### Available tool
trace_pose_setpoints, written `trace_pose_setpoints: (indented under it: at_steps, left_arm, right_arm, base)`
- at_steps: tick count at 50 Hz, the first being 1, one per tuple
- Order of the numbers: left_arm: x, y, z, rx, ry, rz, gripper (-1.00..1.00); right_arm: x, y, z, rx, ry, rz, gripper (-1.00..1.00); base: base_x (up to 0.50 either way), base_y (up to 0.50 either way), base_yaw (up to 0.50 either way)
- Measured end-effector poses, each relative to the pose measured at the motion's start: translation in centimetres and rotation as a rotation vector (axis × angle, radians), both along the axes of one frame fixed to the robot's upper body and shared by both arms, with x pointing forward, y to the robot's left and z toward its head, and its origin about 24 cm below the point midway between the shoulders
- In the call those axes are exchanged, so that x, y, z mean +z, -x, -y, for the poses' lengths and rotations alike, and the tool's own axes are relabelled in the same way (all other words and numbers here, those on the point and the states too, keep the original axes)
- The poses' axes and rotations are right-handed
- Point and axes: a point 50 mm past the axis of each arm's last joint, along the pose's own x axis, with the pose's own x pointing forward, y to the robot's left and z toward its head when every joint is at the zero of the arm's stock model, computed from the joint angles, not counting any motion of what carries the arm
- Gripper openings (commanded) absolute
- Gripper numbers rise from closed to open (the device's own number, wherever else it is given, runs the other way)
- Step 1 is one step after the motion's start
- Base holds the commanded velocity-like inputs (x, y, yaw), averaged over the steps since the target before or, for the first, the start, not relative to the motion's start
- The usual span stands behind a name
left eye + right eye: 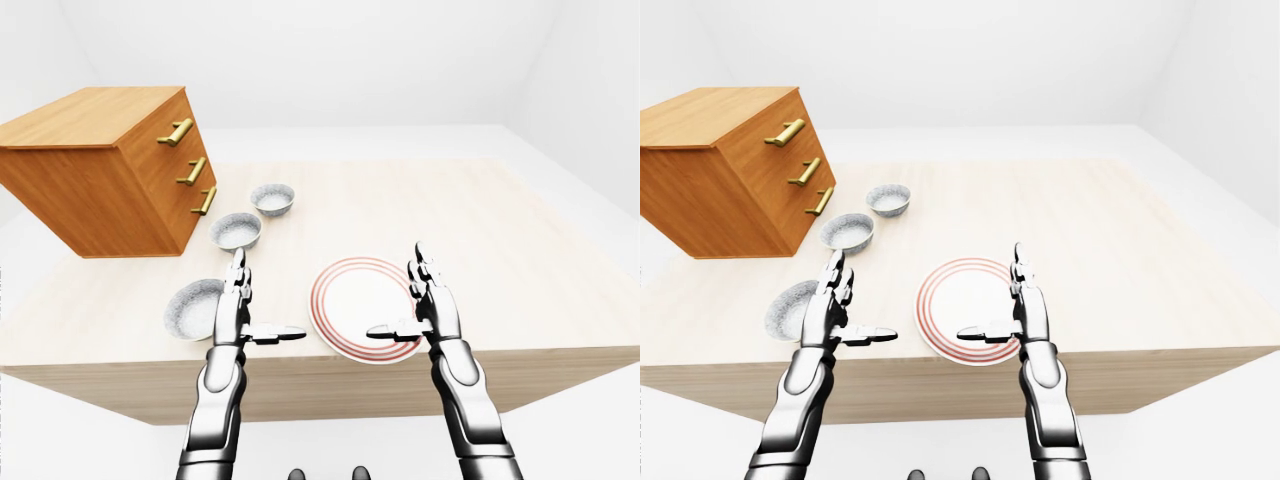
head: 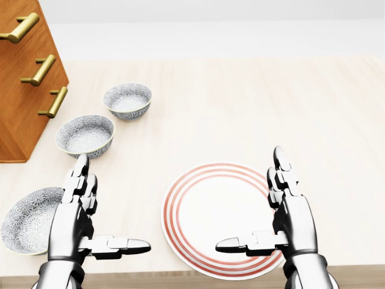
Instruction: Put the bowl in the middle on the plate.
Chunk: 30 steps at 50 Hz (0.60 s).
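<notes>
Three grey patterned bowls stand in a slanting row at the left of the head view: a far bowl (image 2: 127, 100), the middle bowl (image 2: 85, 136) and a near bowl (image 2: 30, 220). A white plate with red rings (image 2: 224, 212) lies at the bottom centre. My left hand (image 2: 99, 211) is open, hovering just right of the near bowl and below the middle bowl, holding nothing. My right hand (image 2: 260, 208) is open over the plate's right rim, also empty.
A wooden drawer chest with brass handles (image 2: 24, 78) stands on the table at the upper left, close to the bowls. The light wooden table (image 2: 271, 108) stretches to the right and up; its near edge (image 1: 330, 375) runs just below the plate.
</notes>
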Motion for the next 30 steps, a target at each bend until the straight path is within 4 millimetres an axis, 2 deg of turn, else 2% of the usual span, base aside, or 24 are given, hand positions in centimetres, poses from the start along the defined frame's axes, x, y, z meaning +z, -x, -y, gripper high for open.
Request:
trace_pose_setpoints:
  at_steps: [20,30]
  left_arm:
    - [0.08,0.14,-0.04,-0.001,-0.009,0.003,1.0]
    - [0.09,0.16,-0.04,-0.001,-0.011,0.003,1.0]
  right_arm:
    - [-0.06,-0.01,0.04,0.002,-0.005,0.002,1.0]
    - [0.0,-0.02,0.02,0.003,-0.007,0.003,1.0]
  base:
    - [0.0,0.2,0.0]
    - [0.0,0.02,0.0]
